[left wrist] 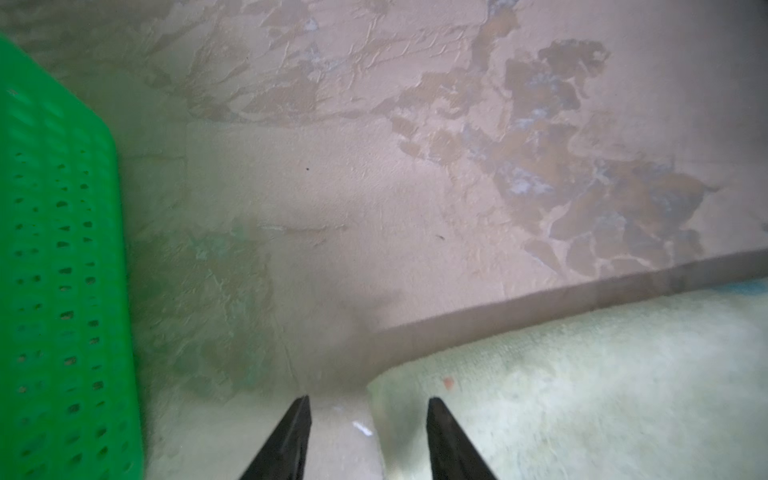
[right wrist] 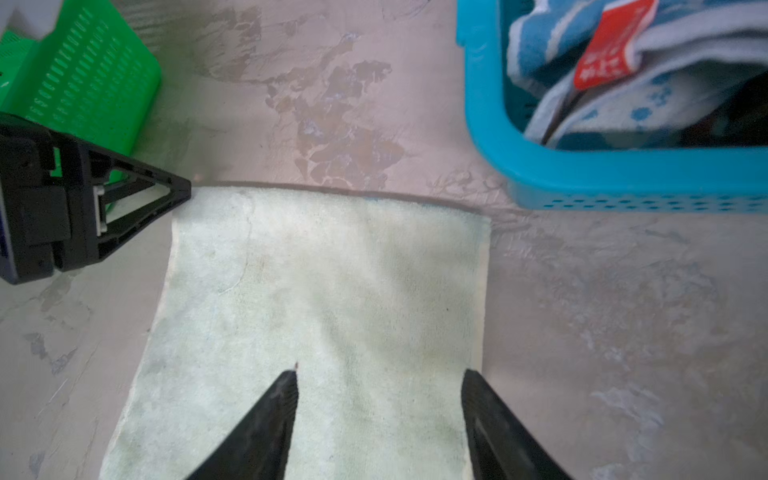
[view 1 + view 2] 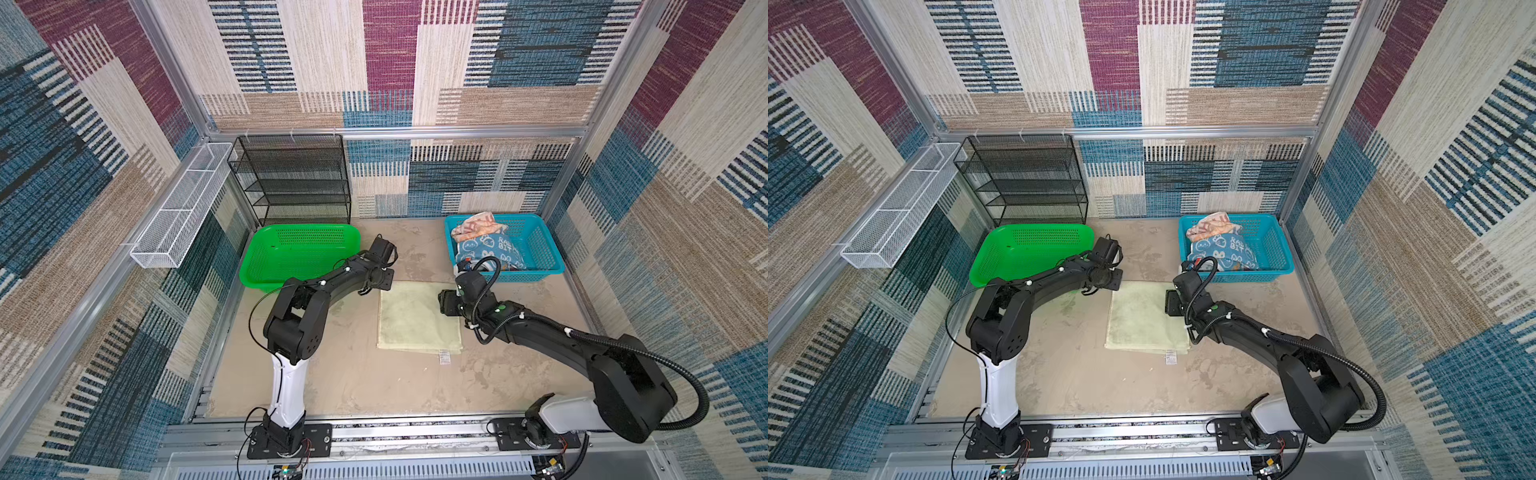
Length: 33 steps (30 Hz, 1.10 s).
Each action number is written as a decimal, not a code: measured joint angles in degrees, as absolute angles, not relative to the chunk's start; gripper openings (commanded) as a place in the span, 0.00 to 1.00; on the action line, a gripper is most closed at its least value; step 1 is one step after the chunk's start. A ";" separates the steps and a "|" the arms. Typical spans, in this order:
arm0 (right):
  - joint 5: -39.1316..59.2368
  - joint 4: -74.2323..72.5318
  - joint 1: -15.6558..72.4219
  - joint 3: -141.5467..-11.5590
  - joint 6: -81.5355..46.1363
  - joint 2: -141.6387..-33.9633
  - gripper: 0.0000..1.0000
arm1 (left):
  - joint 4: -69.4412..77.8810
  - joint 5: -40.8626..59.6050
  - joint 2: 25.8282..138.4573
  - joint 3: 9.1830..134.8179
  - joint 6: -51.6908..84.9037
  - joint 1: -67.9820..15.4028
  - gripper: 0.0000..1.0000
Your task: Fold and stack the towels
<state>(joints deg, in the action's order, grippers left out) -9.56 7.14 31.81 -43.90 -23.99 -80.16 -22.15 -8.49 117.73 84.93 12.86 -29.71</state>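
Green basket (image 3: 291, 257) sits far left, nothing in it that we can see. The left tool (image 1: 369, 400) has its tips apart, straddling the far left corner of the pale towel (image 3: 417, 320) and clamping nothing. That towel lies flat mid-counter (image 3: 353, 382). The right tool (image 2: 379, 370) is spread over the towel's right edge, also w/ nothing in it.

We judge the step to be a fold. To do it well, we'd:
- get the right tool to the far right corner first
- pinch both corners low
- lift together and lay the far edge on the near edge, keeping it level so the cloth doesn't skew

Blue basket (image 3: 540, 253), far right, holds the rabbit towel (image 3: 490, 249) & coral towel (image 3: 478, 224).

Views:
- Top views hide both tools' tips under the wrists. Only the wrist cams show the gaps.
- Right wrist cam alone shows the left tool's tip right at the corner, plus a red tag (image 2: 611, 45) in the blue basket.
- Only the top views show the care label (image 3: 444, 356) at the near edge.
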 measured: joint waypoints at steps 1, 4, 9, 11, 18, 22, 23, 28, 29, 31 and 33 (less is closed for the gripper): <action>-9.54 6.85 31.35 -43.90 -23.66 -80.25 0.68 | -22.13 -8.12 118.06 85.03 13.04 -29.67 0.46; -9.56 6.02 30.04 -43.86 -23.07 -80.29 0.68 | -22.61 -5.43 119.31 85.34 13.52 -29.74 0.40; -9.56 4.84 29.34 -43.90 -22.63 -80.49 0.68 | -23.11 -3.64 120.51 85.30 14.87 -29.71 0.23; -9.56 4.47 29.15 -44.14 -22.44 -81.10 0.68 | -22.96 -3.14 120.51 85.08 15.25 -29.67 0.16; -9.56 4.21 28.80 -45.30 -21.78 -83.64 0.68 | -21.21 -2.81 120.05 83.74 16.82 -29.63 0.00; -9.43 4.19 28.73 -46.52 -20.69 -85.73 0.66 | -20.40 -2.09 118.06 80.77 17.87 -30.04 0.00; -9.34 4.19 28.62 -46.94 -20.34 -86.46 0.65 | -20.43 -1.85 117.32 79.75 18.11 -30.28 0.00; -7.16 4.21 28.53 -49.98 -17.45 -90.85 0.62 | -21.15 -1.17 112.20 72.99 19.38 -31.57 0.00; -6.72 4.21 28.53 -50.59 -16.80 -91.79 0.61 | -21.19 -1.15 111.09 71.53 19.53 -31.73 0.00; -6.11 4.27 28.53 -51.77 -16.01 -93.62 0.61 | -21.63 -1.08 109.21 69.25 19.75 -31.77 0.00; -6.02 4.47 28.53 -53.19 -15.29 -95.66 0.61 | -22.24 -1.15 107.46 67.24 19.81 -31.75 0.00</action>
<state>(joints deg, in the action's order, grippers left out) -6.02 4.47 28.53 -53.19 -15.29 -95.66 -22.24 -1.15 107.46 67.24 19.81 -31.75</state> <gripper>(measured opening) 0.612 0.069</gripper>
